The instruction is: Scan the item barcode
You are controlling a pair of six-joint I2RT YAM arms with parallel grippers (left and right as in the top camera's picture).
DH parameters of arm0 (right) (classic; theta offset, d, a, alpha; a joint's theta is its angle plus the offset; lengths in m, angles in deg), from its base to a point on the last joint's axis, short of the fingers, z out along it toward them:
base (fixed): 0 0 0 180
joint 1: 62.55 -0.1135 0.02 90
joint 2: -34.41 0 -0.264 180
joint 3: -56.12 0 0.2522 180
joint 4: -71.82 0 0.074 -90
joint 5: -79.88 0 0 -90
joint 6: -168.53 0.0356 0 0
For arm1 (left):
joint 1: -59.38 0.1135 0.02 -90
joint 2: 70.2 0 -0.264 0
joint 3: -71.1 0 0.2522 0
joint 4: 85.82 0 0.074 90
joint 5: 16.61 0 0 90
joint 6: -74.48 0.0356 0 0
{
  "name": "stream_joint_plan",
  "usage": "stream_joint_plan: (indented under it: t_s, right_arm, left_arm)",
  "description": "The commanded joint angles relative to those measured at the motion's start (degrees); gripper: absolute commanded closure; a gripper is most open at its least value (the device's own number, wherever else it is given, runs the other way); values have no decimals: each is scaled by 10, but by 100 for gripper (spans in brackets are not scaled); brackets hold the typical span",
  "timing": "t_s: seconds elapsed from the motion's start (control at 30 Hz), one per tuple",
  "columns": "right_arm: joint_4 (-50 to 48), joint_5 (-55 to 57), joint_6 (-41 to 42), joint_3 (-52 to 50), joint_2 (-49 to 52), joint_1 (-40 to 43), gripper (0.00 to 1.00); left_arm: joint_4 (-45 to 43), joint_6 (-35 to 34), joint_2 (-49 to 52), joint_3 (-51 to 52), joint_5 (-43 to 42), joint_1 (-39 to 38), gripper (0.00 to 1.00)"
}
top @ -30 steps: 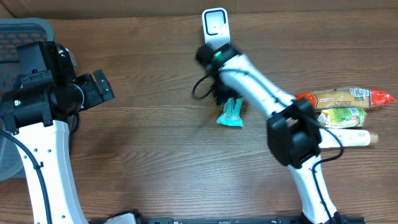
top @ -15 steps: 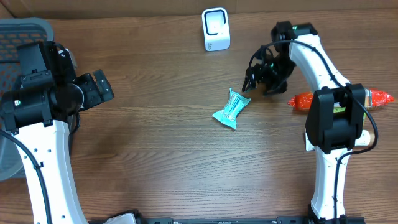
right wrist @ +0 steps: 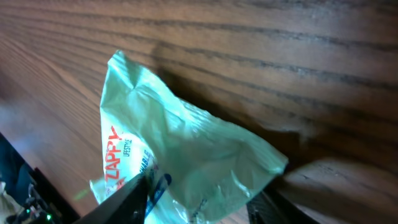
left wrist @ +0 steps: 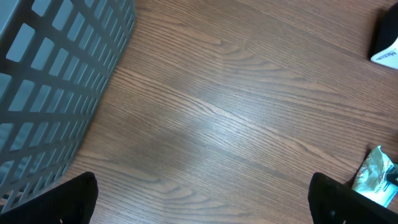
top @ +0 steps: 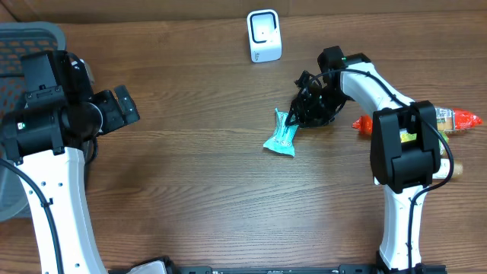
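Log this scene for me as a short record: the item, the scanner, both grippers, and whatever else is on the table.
Item: teal snack packet, flat on the table
Scanner: white scanner, far edge, apart from the packet
Right gripper: fingers either side of the packet's end, grip unclear
Left gripper: open, empty, near the grey basket
Other: packaged goods at the right edge

The barcode scanner (top: 264, 35) stands at the far edge of the surface (top: 190, 183), about midway along it. The snack packet (top: 281, 135) lies in front of it, a little to the right. The right tool (top: 303, 113) is at the packet's far right end, with that end between its fingers, and a heap of packaged goods (top: 456, 119) lies by the right edge. A basket (top: 30, 34) sits at the far left corner, with the left tool (top: 124, 106) just to its right, well apart from the packet.
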Motion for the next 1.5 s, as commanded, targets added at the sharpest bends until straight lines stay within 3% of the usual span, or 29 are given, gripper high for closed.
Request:
stream_joint_plan:
  t_s: [0.0, 0.17, 0.33, 0.43, 0.67, 0.77, 1.13, 1.4, 1.47]
  right_arm:
    - [-36, 36, 17, -42, 2, -9, 58]
    - [-47, 34, 20, -48, 1, -15, 96]
    - [0, 44, 19, -15, -12, -10, 96]
    - [40, 110, 38, 16, -40, -9, 96]
    - [224, 556, 264, 111, -98, -93, 96]
    - [263, 646, 339, 109, -92, -142, 96]
    - [338, 768, 367, 103, 16, -214, 96]
    - [282, 671, 329, 102, 20, -220, 96]
    - [266, 631, 306, 102, 20, -224, 89]
  left_arm:
    - [-1, 11, 3, -10, -2, 2, 0]
    - [-1, 11, 3, -10, -2, 2, 0]
    - [-1, 11, 3, -10, -2, 2, 1]
    - [-1, 11, 3, -10, -2, 2, 0]
    - [-1, 11, 3, -10, -2, 2, 1]
    - [-1, 11, 3, -10, -2, 2, 1]
    - [-1, 11, 3, -10, -2, 2, 1]
    - [-1, 11, 4, -10, -2, 2, 0]
    - [-1, 11, 4, -10, -2, 2, 0]
